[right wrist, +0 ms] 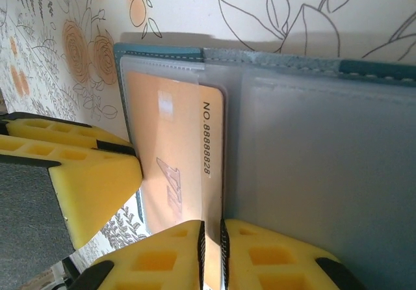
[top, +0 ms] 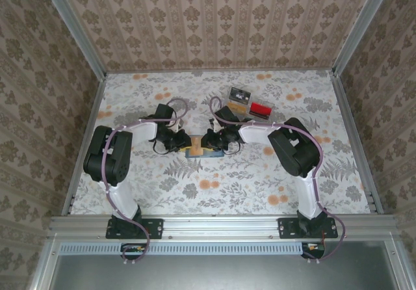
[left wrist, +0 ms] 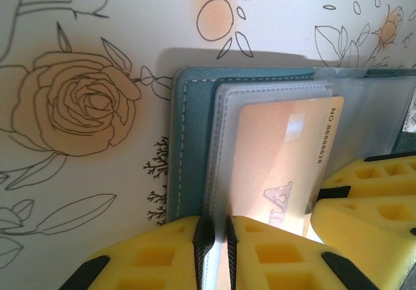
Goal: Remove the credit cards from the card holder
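Observation:
The teal card holder (top: 209, 152) lies open on the flowered table between both grippers. An orange-tan credit card (left wrist: 279, 153) sticks partway out of its clear pocket (left wrist: 224, 127). My left gripper (left wrist: 220, 238) is part open around the edge of the pale clear pocket panel at the holder's left half (left wrist: 192, 140). My right gripper (right wrist: 211, 251) is part open around the long edge of the orange card (right wrist: 175, 140), beside the holder's grey inner panel (right wrist: 325, 147). In the top view the left gripper (top: 185, 144) and right gripper (top: 209, 142) meet over the holder, almost touching.
A clear compartment tray (top: 247, 105) with red and black blocks stands just behind the right arm. The right gripper's yellow fingers (left wrist: 370, 205) crowd the left wrist view. Patterned walls close the table on three sides.

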`<action>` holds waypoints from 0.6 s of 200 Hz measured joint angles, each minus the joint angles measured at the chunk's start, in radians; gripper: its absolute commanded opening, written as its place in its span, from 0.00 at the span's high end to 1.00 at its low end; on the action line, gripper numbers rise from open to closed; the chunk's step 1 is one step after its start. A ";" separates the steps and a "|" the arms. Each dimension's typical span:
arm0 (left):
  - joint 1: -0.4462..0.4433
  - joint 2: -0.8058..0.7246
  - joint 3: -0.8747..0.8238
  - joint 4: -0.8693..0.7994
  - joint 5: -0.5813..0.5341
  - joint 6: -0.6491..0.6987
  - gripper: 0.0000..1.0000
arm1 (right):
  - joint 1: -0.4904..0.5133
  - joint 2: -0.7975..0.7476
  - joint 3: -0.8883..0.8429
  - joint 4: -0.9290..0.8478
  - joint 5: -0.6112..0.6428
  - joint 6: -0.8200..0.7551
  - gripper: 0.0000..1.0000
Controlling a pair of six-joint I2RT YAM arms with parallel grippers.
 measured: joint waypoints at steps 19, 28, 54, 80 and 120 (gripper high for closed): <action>0.000 0.000 0.000 0.000 0.000 0.000 0.79 | -0.005 0.000 -0.018 0.036 -0.019 0.014 0.83; 0.000 0.000 0.000 0.000 0.000 0.000 0.78 | -0.010 0.000 -0.032 0.063 -0.032 0.023 0.83; 0.000 0.000 0.000 0.001 0.000 0.000 0.77 | -0.018 0.000 -0.056 0.116 -0.064 0.041 0.84; 0.000 0.000 -0.001 0.002 0.000 0.000 0.78 | -0.019 0.000 -0.061 0.145 -0.079 0.055 0.84; 0.001 0.000 -0.002 0.002 0.002 0.000 0.80 | -0.020 0.002 -0.063 0.179 -0.097 0.079 0.84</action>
